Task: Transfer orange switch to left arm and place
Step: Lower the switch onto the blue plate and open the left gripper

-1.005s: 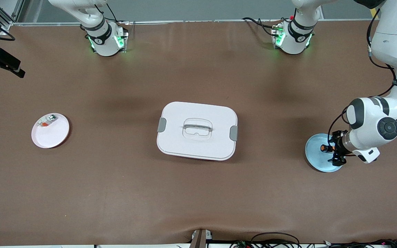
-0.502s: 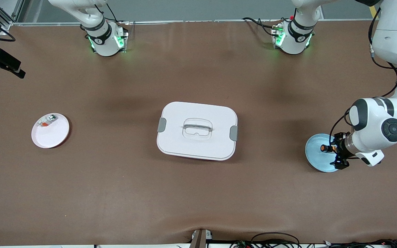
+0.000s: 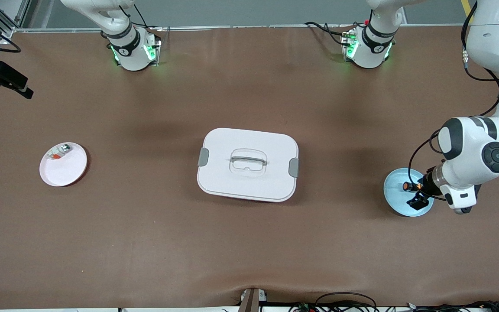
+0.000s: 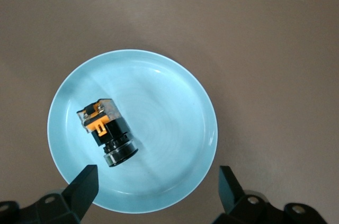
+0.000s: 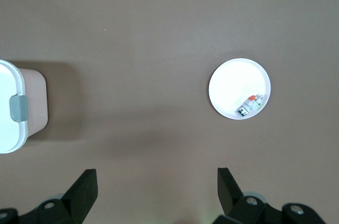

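Note:
The orange switch (image 3: pixel 406 186) (image 4: pixel 107 133), a small black cylinder with an orange end, lies on its side on a light blue plate (image 3: pixel 394 197) (image 4: pixel 175 123) at the left arm's end of the table. My left gripper (image 3: pixel 420 193) (image 4: pixel 158 181) hovers open just over that plate, its fingers apart with nothing between them; the switch sits beside the gap. The white box (image 3: pixel 247 164) (image 5: pixel 10 107) stands in the middle of the table, lid on. My right gripper (image 5: pixel 157 181) is open and empty, high over bare table between the box and a white plate.
A white plate (image 3: pixel 63 164) (image 5: pixel 239 89) at the right arm's end of the table holds a small silver-and-clear part (image 3: pixel 59 152) (image 5: pixel 249 106). Both arm bases (image 3: pixel 130 47) (image 3: pixel 368 45) stand along the table's edge farthest from the front camera. Cables lie at the nearest edge.
The left arm's wrist has turned and shifted a little over the blue plate. The switch, the box and the right arm have not moved.

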Robot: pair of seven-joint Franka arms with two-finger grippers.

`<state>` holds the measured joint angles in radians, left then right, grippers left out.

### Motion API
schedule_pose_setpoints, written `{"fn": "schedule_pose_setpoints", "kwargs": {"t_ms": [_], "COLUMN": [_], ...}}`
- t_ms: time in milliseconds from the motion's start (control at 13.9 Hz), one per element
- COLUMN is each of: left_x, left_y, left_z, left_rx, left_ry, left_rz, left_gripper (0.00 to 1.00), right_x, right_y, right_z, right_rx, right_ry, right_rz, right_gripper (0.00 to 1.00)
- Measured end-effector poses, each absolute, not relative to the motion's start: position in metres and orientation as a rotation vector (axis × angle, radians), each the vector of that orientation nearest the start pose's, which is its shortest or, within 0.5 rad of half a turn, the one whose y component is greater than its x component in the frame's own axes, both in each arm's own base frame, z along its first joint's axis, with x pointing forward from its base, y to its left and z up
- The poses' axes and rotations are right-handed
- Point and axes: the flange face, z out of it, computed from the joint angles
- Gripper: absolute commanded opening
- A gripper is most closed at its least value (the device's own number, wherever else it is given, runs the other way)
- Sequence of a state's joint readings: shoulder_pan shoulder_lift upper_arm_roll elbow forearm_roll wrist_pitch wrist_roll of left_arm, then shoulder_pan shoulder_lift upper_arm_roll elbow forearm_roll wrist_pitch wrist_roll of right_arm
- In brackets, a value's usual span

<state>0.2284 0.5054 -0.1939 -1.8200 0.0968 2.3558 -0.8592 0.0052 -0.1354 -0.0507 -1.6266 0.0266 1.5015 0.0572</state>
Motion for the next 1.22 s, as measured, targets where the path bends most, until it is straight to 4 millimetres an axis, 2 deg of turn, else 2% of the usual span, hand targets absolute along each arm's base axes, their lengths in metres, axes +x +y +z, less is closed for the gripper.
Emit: {"fn": "schedule_pose_setpoints", "kwargs": {"t_ms": [215, 431, 574, 861, 1005, 1220], "left_x": [0.653, 0.654, 0.654, 0.653, 0.649, 0.638], "left_y": [0.024, 0.009, 0.005, -0.002, -0.003, 0.001], "left_z": [0.277, 0.29, 0.3, 0.326, 0.354, 0.409], "left_rx": [-3.061, -3.174, -3.204, -3.199, -3.192, -3.177], "left_ry": [-0.944, -0.488, -0.298, -0.219, -0.207, -0.187], "left_rz": [-0.059, -0.098, -0.126, -0.141, -0.13, -0.165], "left_gripper": [1.0, 1.0, 1.0, 1.0, 1.0, 1.0], "right_x": [0.504, 0.504, 0.504, 0.504, 0.504, 0.504], "right_y": [-0.022, -0.022, -0.021, -0.022, -0.022, -0.022], "right_z": [0.664, 0.664, 0.663, 0.663, 0.662, 0.662], "right_rx": [-3.104, -3.104, -3.104, -3.106, -3.106, -3.106], "right_ry": [0.155, 0.155, 0.151, 0.109, 0.105, 0.104], "right_rz": [-0.015, -0.014, -0.014, -0.012, -0.011, -0.009], "right_gripper": [1.0, 1.0, 1.0, 1.0, 1.0, 1.0]}}
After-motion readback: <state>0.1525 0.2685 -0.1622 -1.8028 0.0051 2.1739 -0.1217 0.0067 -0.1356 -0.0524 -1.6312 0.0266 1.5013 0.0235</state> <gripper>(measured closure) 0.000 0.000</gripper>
